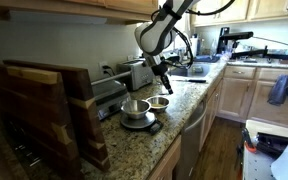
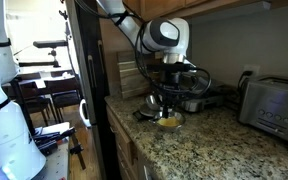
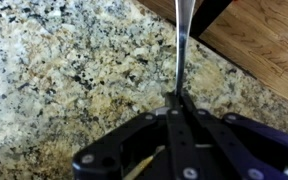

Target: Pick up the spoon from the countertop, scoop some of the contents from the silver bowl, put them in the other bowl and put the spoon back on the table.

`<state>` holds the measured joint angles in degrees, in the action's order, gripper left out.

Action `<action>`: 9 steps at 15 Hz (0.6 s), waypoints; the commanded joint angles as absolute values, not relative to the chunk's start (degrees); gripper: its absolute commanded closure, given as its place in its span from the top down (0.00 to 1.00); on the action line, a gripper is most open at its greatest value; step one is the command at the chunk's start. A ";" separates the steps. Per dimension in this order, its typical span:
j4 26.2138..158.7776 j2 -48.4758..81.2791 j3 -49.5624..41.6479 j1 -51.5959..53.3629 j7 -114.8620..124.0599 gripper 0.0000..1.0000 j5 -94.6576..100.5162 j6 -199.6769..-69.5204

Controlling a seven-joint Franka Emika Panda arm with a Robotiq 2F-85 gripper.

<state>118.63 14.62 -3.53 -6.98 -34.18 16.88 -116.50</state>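
In the wrist view my gripper [image 3: 180, 100] is shut on the thin silver handle of the spoon [image 3: 181, 50]. The handle runs up out of the picture, so the spoon's scoop end is hidden. Below it lies the speckled granite countertop [image 3: 64, 80]. In both exterior views the gripper [image 1: 163, 82] [image 2: 170, 95] hangs over the counter beside the two bowls. The silver bowl [image 1: 135, 108] sits on a dark flat base. The smaller bowl [image 1: 159, 102] [image 2: 169, 122], nearer the counter edge, shows yellowish contents.
A toaster [image 1: 134, 72] [image 2: 274, 100] stands behind the bowls. Wooden cutting boards fill the near end of the counter. The counter's rounded edge [image 3: 199, 45] drops to a wooden floor [image 3: 264, 50]. Cabinets [image 1: 239, 95] and a blue cloth [image 1: 284, 90] lie across the aisle.
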 commanded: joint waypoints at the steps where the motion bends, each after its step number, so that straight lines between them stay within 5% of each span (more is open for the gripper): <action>1: 118.52 14.64 -3.38 -7.10 -34.16 0.02 16.90 -116.36; 9: 117.92 15.66 -3.04 -3.74 -36.40 0.02 31.42 -113.36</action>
